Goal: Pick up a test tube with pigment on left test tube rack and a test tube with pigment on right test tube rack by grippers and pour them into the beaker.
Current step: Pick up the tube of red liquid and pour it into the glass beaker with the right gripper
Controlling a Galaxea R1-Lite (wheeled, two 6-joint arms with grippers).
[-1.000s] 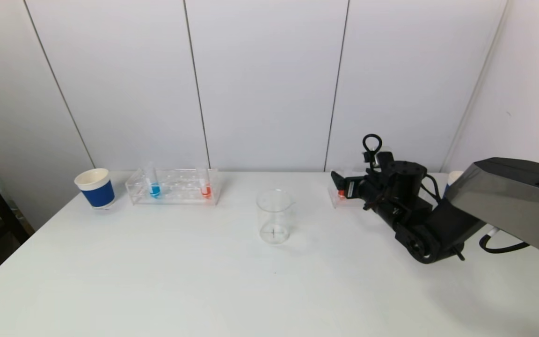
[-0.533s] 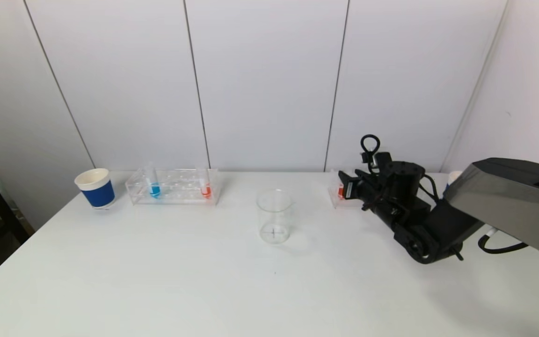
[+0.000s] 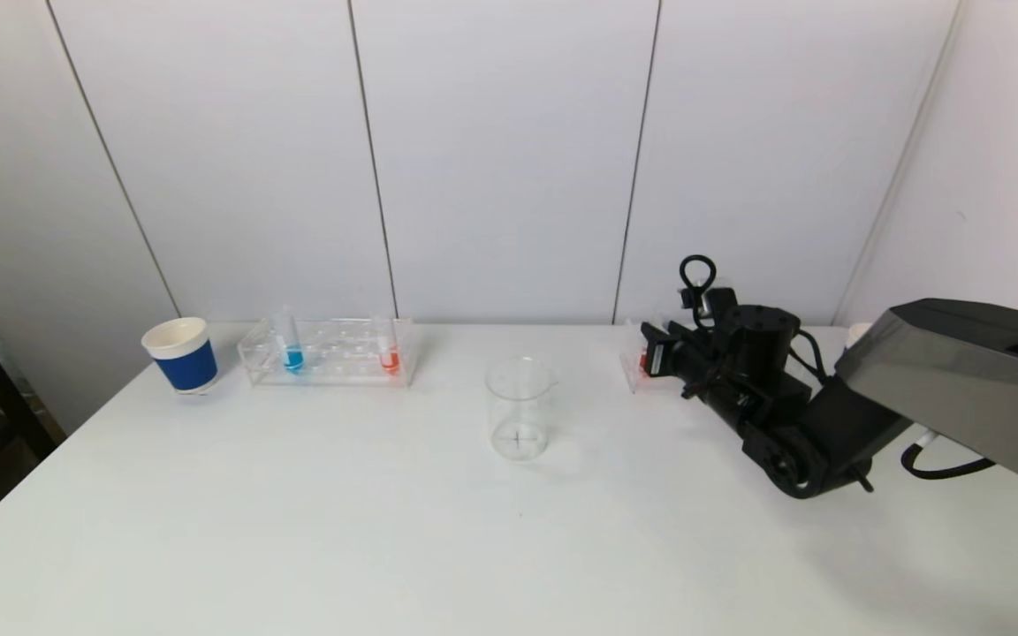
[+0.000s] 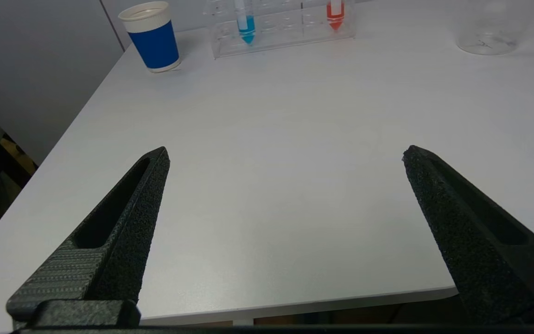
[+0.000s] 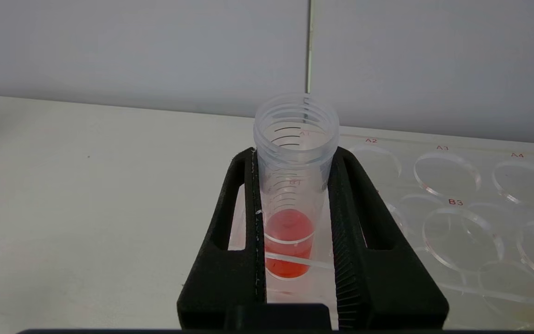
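Since the earlier frame the right gripper (image 5: 295, 185) has closed its jaws onto the red-pigment test tube (image 5: 295, 195), which stands upright in the right rack (image 5: 457, 218) near the tabletop's far right edge. The left gripper (image 4: 285, 157) hovers spread wide over the near edge, holding nothing. The beaker (image 3: 519, 407) stands mid-table; the left rack (image 3: 328, 351) holds blue (image 3: 292, 356) and red (image 3: 389, 358) tubes beside a blue cup (image 3: 180, 355)

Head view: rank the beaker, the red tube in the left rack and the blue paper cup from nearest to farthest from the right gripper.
Measured from the right gripper, at the right rack:
1. Beaker, mid-table, to its left.
2. Red tube in the left rack, at that rack's right end.
3. Blue paper cup, far left, past the rack.
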